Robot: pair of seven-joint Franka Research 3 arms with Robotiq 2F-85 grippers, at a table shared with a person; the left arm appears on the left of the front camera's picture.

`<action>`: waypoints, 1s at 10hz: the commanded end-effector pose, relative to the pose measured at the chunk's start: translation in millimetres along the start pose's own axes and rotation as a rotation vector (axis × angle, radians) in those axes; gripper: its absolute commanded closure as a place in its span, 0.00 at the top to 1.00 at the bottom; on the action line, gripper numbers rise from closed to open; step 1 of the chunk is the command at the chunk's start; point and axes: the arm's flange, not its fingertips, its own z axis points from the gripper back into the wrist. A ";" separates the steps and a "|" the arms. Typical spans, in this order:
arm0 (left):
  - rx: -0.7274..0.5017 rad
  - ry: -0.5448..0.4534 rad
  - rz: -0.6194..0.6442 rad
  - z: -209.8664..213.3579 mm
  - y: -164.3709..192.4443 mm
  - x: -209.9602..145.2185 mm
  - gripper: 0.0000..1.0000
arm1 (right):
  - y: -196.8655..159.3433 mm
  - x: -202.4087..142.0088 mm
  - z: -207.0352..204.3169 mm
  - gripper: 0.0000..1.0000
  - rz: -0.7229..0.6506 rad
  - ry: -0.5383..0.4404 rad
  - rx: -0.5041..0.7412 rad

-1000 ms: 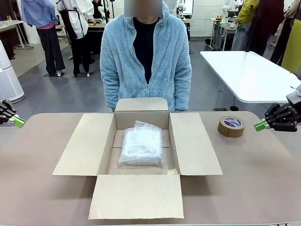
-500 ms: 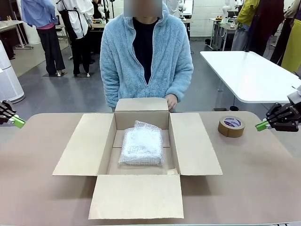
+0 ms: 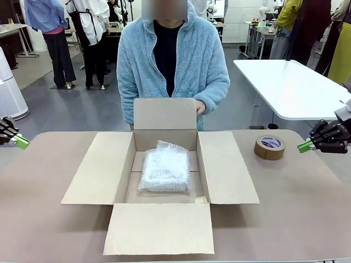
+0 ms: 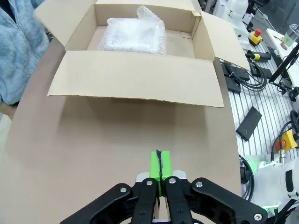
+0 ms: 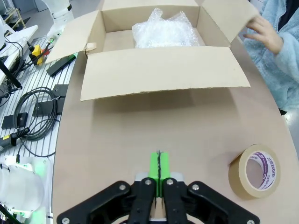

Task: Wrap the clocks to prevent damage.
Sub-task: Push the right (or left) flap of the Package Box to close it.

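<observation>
**At centre frame, wrapped clocks lie in an open box; both grippers are parked shut at the sides**

At the middle of the front view, the clocks [image 3: 165, 170] are seen as one bundle of bubble wrap. It lies flat on the floor of a brown box [image 3: 131, 164] and is set apart from the side walls. No clock face can be made out through the wrap.

Three flaps are folded outward above the table [image 3: 38, 224]: one to the left, one to the right, and a near flap [image 3: 159, 229] that almost reaches the bottom edge. The far flap [image 3: 164, 113] is stood upright, and a person's hand [image 3: 199, 106] is seen at its right edge.

At right of centre, a tape roll [image 3: 270, 147] is laid flat between the right flap and the right gripper [image 3: 303, 146], touching neither.

At the far right edge, the right gripper is held above the table with its green pads pressed together on nothing. At the far left edge, the left gripper [image 3: 21, 142] is closed in the same way and is also empty.

Bare tabletop is left between each gripper and the nearest side flap. The left stretch is unobstructed, while the right is narrowed by the tape roll. Above the box the space is open, bounded at the back by the raised flap and the person.
</observation>
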 end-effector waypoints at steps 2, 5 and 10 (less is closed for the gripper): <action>0.001 -0.009 -0.004 0.7 -0.1 0.0 0.00 | 4.5 1.3 -1.8 0.01 -0.002 -0.018 -0.007; 0.001 -0.009 -0.004 0.7 -0.1 0.0 0.00 | 4.5 1.3 -1.8 0.01 -0.002 -0.018 -0.007; 0.001 -0.009 -0.004 0.7 -0.1 0.0 0.00 | 4.5 1.3 -1.8 0.01 -0.002 -0.018 -0.007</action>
